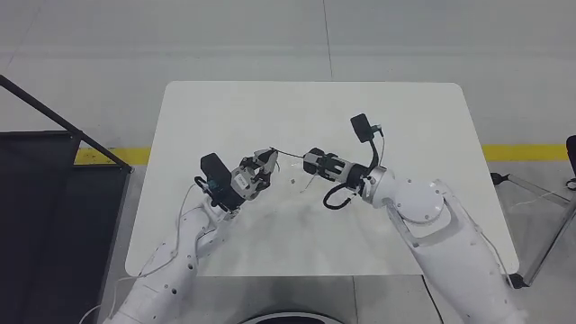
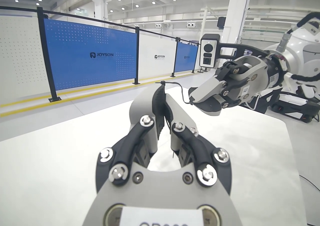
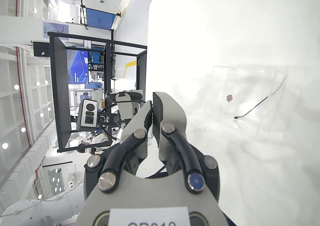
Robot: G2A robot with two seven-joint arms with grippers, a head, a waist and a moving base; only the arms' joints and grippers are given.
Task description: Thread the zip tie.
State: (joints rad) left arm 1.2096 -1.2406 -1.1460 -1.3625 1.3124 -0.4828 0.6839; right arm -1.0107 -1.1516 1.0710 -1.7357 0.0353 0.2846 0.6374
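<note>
Left pincer (image 1: pixel 266 158) hangs over the middle of the white tabletop (image 1: pixel 225 108), its jaws clamped tight on the black zip tie (image 2: pixel 163 84). The tie's small square head pokes out just past the fingertips, and a short bit of strap hangs down between the fingers (image 2: pixel 175 112) on the palm side. From the head the thin strap arcs across the gap between the two arms, clear of the tabletop, and drops to the tip of the right pincer (image 2: pixel 193 100). That pincer points straight at the left one, just beside it, with its jaws pressed together and pinching the strap's far end. Near the right pincer a clear bag (image 3: pixel 250 82) lies flat on the tabletop, with a second tie (image 3: pixel 267 97), also black, and a small brown speck (image 3: pixel 229 97) on it.
</note>
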